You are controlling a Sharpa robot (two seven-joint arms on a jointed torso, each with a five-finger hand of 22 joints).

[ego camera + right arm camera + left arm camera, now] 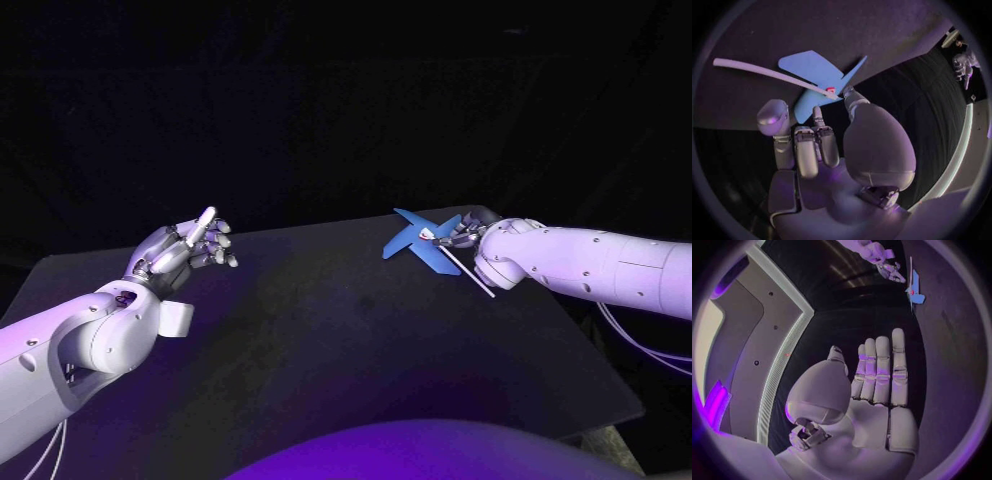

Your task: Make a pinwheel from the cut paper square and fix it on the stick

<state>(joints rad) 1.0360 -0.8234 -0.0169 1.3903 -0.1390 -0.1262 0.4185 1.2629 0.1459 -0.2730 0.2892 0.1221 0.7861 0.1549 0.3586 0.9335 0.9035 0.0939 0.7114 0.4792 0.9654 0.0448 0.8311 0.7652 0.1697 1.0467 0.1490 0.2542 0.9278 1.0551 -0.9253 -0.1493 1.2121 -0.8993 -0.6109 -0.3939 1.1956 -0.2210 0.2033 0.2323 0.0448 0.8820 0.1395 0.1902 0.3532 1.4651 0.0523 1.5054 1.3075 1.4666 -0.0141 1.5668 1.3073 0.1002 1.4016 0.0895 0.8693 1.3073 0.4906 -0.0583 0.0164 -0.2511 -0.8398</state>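
Note:
A blue paper pinwheel [420, 241] sits on the top end of a thin white stick [472, 272], fixed by a small red pin [830, 90]. My right hand [470, 235] pinches the stick right at the hub, holding the pinwheel above the far right part of the black table [361, 340]. In the right wrist view the blue blades [814, 74] fan out past my fingertips [818, 112] and the stick [764, 72] runs off to one side. My left hand [182, 250] is raised over the table's left side, fingers loosely curled, holding nothing. Its bare palm [879, 405] faces the distant pinwheel [915, 292].
The tabletop between my two hands is bare black surface, with its far edge [317, 228] just behind both hands. My right forearm [606, 265] reaches in over the table's right edge.

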